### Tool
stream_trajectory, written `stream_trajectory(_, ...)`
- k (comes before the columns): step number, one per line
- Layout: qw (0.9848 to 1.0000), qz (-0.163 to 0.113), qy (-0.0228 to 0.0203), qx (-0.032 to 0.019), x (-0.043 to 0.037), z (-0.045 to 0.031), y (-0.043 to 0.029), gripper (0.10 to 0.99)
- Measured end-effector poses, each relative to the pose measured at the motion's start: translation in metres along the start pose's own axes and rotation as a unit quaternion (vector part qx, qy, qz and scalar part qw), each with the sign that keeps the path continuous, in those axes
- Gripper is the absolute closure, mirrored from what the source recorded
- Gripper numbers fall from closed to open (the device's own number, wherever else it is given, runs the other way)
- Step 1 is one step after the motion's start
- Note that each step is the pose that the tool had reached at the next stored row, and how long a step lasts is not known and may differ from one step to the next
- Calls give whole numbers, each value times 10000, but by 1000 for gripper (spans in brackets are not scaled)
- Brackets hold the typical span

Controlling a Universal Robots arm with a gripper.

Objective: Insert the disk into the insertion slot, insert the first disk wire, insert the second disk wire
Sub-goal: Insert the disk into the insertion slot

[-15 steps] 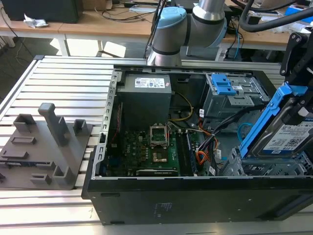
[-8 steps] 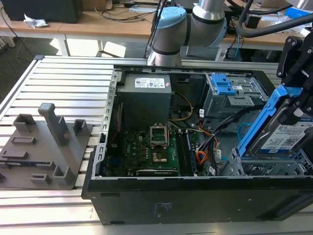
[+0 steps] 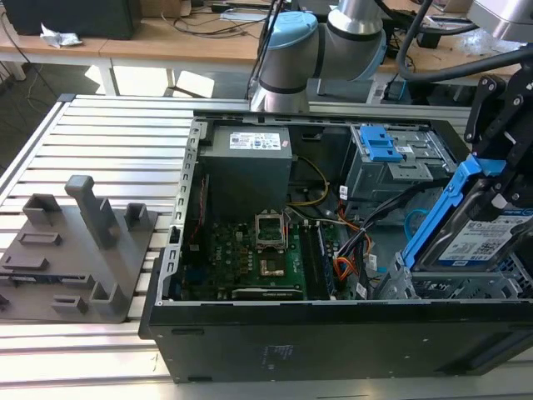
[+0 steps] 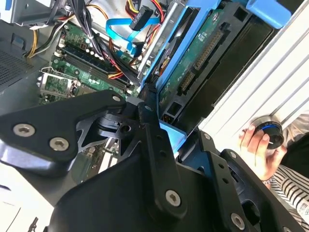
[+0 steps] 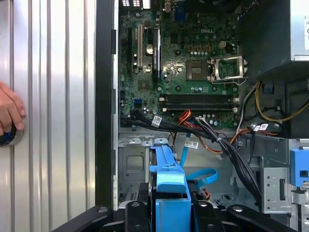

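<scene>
While the disk (image 3: pixel 487 237) is held tilted over the insertion slot (image 3: pixel 450 287), at the exterior view's right end of the open computer case (image 3: pixel 250 342), the jaws are found closed on its blue-framed upper end. It is not seated in the slot. A blue flat cable (image 5: pixel 205 176) is noted lying loose between the motherboard (image 5: pixel 183 72) and the slot. A person's hand (image 5: pixel 8 113) is rested on the slatted bench (image 5: pixel 58 96) beside the case.

Exterior oblique; wrist views near disk (image 4: pixel 193 63)
</scene>
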State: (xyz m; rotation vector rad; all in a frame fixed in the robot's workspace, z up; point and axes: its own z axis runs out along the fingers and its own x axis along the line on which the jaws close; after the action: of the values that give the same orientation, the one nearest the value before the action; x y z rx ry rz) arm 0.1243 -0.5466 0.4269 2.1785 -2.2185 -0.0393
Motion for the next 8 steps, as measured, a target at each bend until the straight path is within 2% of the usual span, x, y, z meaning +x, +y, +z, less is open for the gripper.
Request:
stream_trajectory(3,10000,0,0,0,-1,62,-3,718)
stream_trajectory(8,10000,0,0,0,-1,122,-5,718)
